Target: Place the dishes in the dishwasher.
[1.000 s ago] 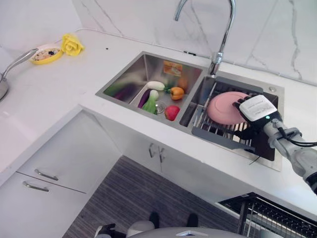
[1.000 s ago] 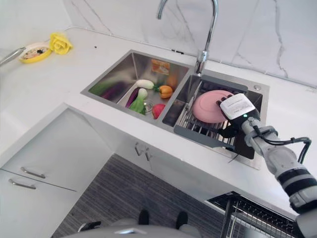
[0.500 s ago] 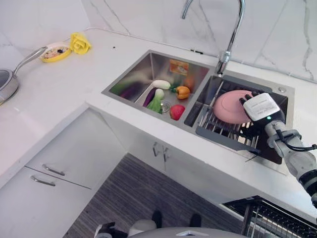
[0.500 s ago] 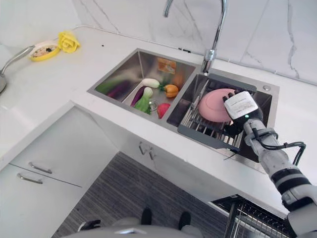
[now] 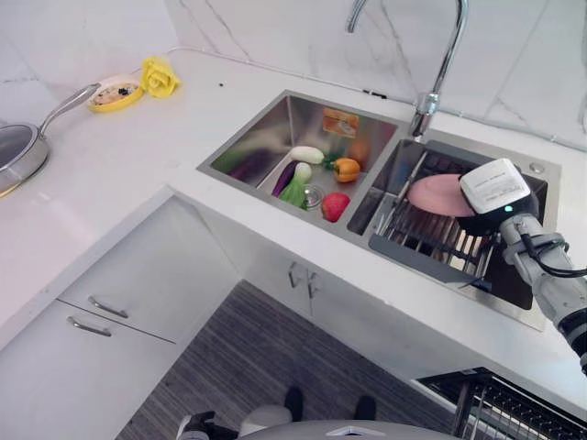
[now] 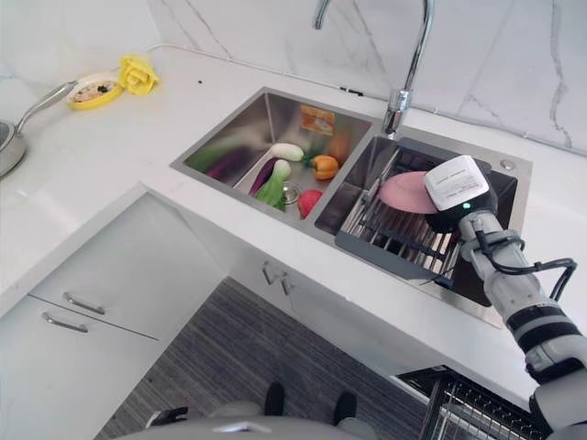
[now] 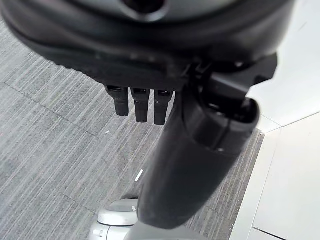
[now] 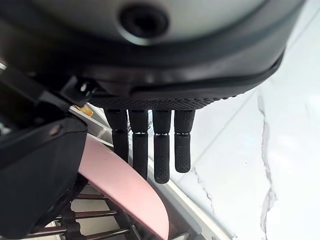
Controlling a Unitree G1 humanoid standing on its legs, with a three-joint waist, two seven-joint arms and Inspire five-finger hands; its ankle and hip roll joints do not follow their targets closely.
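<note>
**Plate pinched at its rim, tilted up off the rack**

Nearest of all, below the right hand [image 5: 495,192] and toward the robot, the corner of a wire basket [image 5: 514,408] pokes out under the counter; that is probably the dishwasher rack. The left hand [image 7: 142,102] hangs over the floor with fingers loosely straight, holding nothing

The right hand sits over the right basin of the sink [image 5: 275,110]. Seen from its wrist, the fingers [image 8: 150,145] lie along one face of the pink plate [image 5: 440,194] and the thumb presses the other face, so it is pinching the plate by the rim. The plate stands tilted above the drying rack [image 5: 426,240], its near edge raised; whether the low edge touches the bars I cannot tell

It looks stiff, smooth and probably slippery, and would crack if dropped. Held by one edge it will want to swing, so I'd keep the pinch deep across the rim

Left of the hand, vegetables [image 5: 316,179] lie in the other basin. Beyond it rises the tap [image 5: 440,64]. Far off left sit a pan [image 5: 18,151] and a yellow dish [image 5: 115,93]
</note>
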